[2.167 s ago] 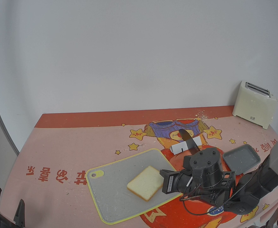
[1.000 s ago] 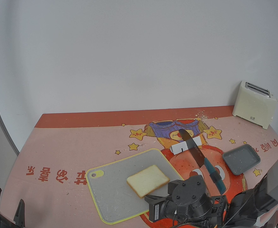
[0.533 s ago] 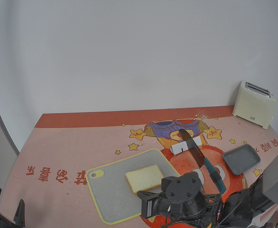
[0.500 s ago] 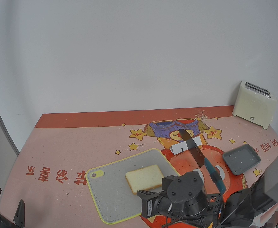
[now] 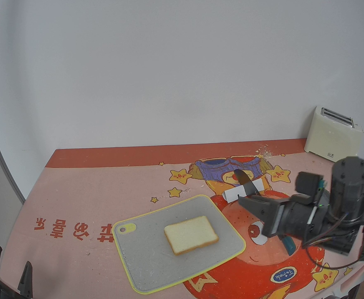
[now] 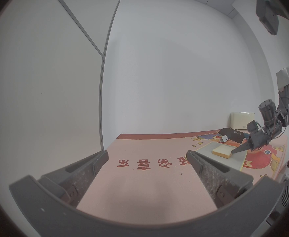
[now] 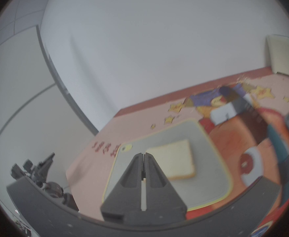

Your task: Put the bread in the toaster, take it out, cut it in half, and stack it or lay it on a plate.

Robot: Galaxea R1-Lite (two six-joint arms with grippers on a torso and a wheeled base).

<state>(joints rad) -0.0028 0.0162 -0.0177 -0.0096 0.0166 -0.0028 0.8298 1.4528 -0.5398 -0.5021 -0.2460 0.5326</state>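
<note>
Where the right gripper [image 5: 243,200] crouched at the near right corner of the grey, yellow-rimmed cutting board [image 5: 148,250] half a second ago, the head view now has it lifted off to the board's right. Its jaws are together and empty, the tip aimed back toward the board. It hides the middle of the black-bladed, teal-handled knife [image 5: 244,178]. The pale square slice of bread [image 5: 191,240] lies flat near the board's middle, as it did half a second ago, though it is turned from its cornerwise pose of two seconds back. The knife's blade rests across a white card strip [image 5: 240,193] just beyond the board's far right corner. The cream toaster [image 5: 334,138] stands well beyond the board, at the far right of the pink printed worktop [image 5: 107,183]. The left gripper [image 5: 12,262] sits well off the board's near left side.

In the left wrist view, the left jaws stand wide apart with nothing between them; the bread [image 6: 224,151] lies on the board far off.

In the right wrist view, the right jaws meet in a thin seam, pointing at the bread [image 7: 172,160] on the board.
</note>
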